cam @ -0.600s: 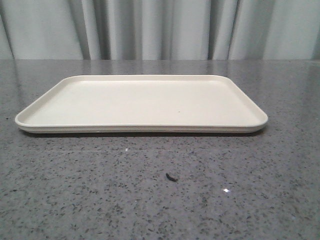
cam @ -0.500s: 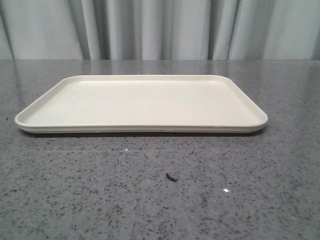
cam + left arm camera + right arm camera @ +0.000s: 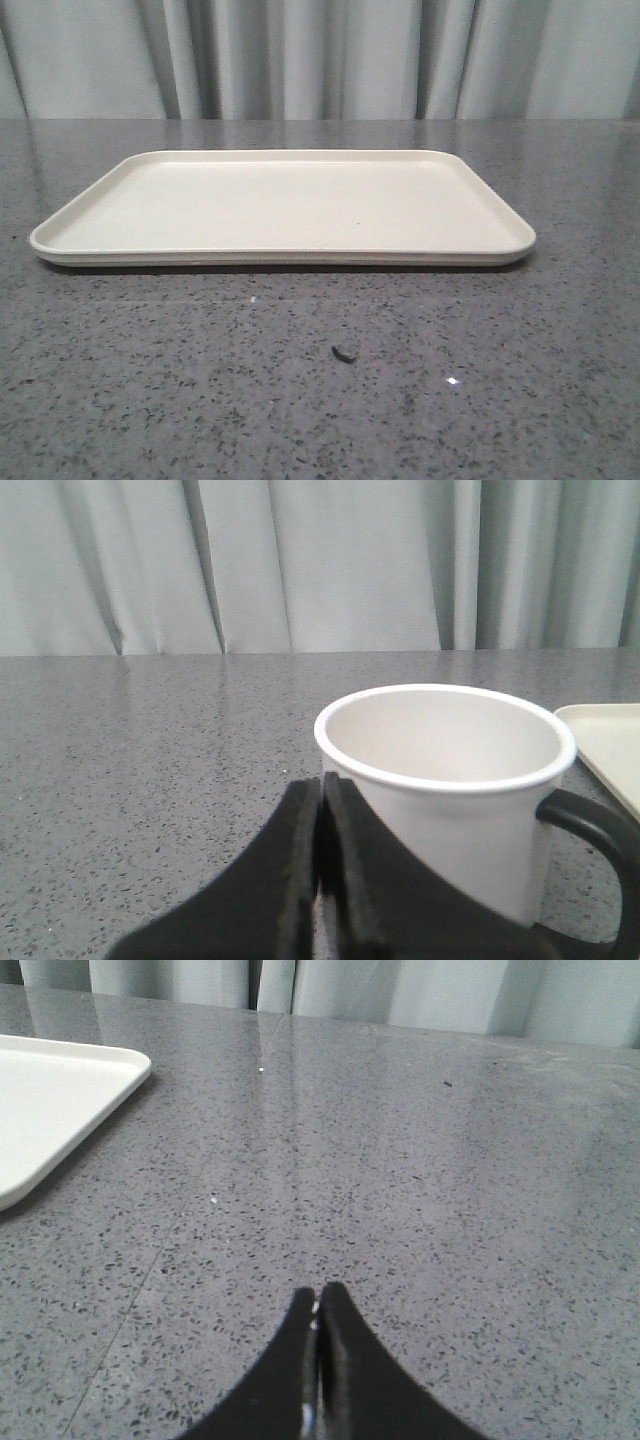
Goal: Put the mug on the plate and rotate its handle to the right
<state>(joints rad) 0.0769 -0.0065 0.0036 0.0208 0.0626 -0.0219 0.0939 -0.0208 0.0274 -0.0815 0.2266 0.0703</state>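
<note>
The cream plate [image 3: 285,205] lies flat and empty on the grey table in the front view. The mug and both grippers are out of that view. In the left wrist view the white mug [image 3: 450,790] stands upright on the table just beyond my left gripper [image 3: 321,785], which is shut and empty, its tips at the mug's near rim. The black handle [image 3: 590,835] sticks out toward the plate's corner [image 3: 610,745]. The smiley face is hidden. My right gripper [image 3: 318,1300] is shut and empty over bare table, beside the plate's corner [image 3: 55,1100].
A small dark speck [image 3: 343,353] lies on the grey speckled table in front of the plate. Pale curtains hang behind the table's far edge.
</note>
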